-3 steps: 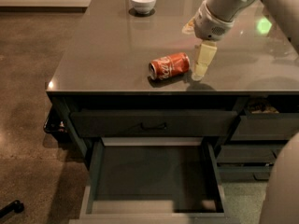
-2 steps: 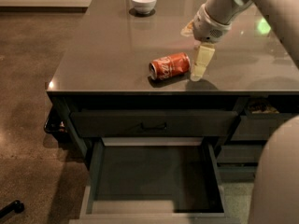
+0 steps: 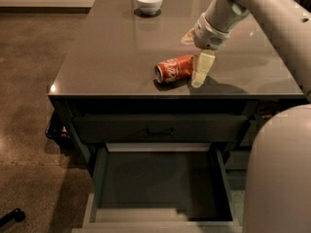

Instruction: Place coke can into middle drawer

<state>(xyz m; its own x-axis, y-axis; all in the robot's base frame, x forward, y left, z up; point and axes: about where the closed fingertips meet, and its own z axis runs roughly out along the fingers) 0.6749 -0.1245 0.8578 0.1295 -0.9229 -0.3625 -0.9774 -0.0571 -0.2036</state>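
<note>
Robot body [image 3: 282,178] nearer | pincer [image 3: 199,66] beside white-scripted coke can [image 3: 175,68] | middle drawer [image 3: 160,183] open

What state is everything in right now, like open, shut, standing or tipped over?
Coke can, lying on its side on the counter.
Middle drawer, pulled open, no can inside.
Top drawer, shut.
Bowl, upright near the counter's far edge.
Gripper, low, beside one end of the can.
</note>
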